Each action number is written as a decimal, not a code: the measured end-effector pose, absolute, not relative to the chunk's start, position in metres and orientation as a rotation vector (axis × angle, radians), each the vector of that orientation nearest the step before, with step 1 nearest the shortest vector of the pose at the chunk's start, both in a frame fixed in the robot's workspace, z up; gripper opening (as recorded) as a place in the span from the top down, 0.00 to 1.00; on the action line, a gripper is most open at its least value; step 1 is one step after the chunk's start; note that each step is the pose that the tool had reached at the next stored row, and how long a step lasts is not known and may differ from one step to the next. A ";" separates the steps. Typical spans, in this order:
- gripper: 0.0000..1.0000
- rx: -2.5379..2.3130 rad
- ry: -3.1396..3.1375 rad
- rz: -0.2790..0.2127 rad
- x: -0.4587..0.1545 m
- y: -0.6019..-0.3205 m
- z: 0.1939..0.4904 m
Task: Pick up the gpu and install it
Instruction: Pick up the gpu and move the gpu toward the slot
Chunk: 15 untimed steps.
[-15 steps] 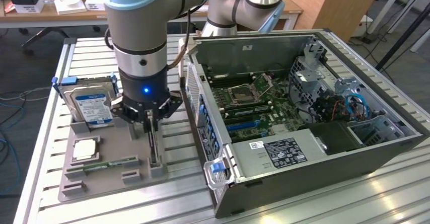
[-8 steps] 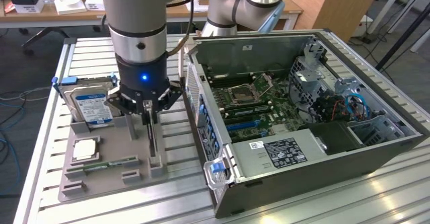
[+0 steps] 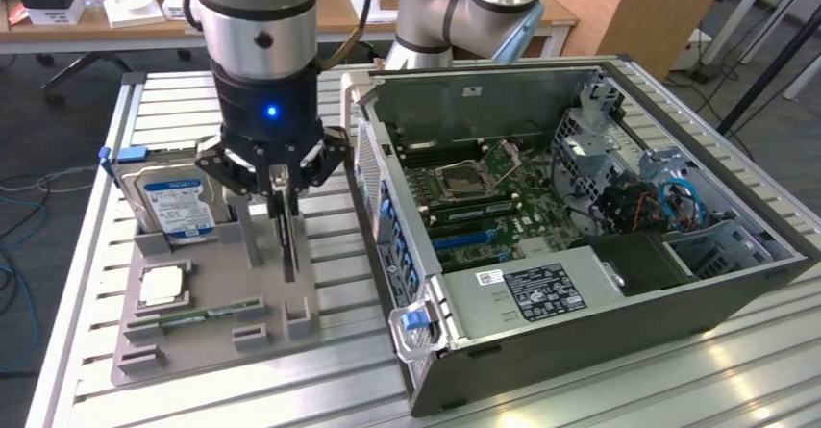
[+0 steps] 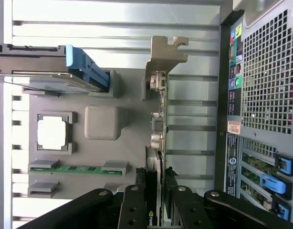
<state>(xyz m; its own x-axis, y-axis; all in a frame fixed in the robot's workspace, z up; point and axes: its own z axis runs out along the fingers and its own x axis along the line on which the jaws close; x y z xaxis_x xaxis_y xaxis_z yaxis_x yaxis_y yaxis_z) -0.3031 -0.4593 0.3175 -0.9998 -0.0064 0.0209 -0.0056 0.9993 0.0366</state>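
Observation:
The gpu [image 3: 290,250] hangs on edge above the grey parts tray [image 3: 192,346], a thin dark card. My gripper [image 3: 280,207] reaches down over its top edge, one finger on each flat face, shut on it. In the wrist view the gpu [image 4: 158,100] appears edge-on, its silvery bracket [image 4: 164,55] at the far end, and my gripper [image 4: 155,180] clamps the near end. The card's lower edge has left the tray. The open computer case [image 3: 757,255] lies at the exterior view's right, with blue expansion slots [image 3: 468,240] on its motherboard.
The tray holds a silver hard drive with a blue-white label [image 3: 177,207], a processor chip [image 3: 164,284] and a green memory stick [image 3: 206,314]. The case's rear panel [image 4: 266,71] stands close beside the tray. A second arm's base [image 3: 443,10] sits behind the case.

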 end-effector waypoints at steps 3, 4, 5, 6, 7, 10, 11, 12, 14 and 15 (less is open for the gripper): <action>0.74 0.009 -3.120 -0.057 -0.303 -0.459 0.331; 0.74 0.009 -3.120 -0.057 -0.303 -0.459 0.336; 0.74 0.009 -3.120 -0.057 -0.303 -0.459 0.340; 0.74 0.009 -3.120 -0.057 -0.303 -0.459 0.344; 0.74 0.009 -3.120 -0.057 -0.303 -0.459 0.349; 0.74 0.009 -3.120 -0.057 -0.303 -0.459 0.362; 0.74 0.009 -3.120 -0.057 -0.303 -0.459 0.366; 0.74 0.009 -3.120 -0.057 -0.303 -0.459 0.370; 0.74 0.009 -3.120 -0.057 -0.303 -0.459 0.380; 0.74 0.009 -3.120 -0.057 -0.303 -0.459 0.384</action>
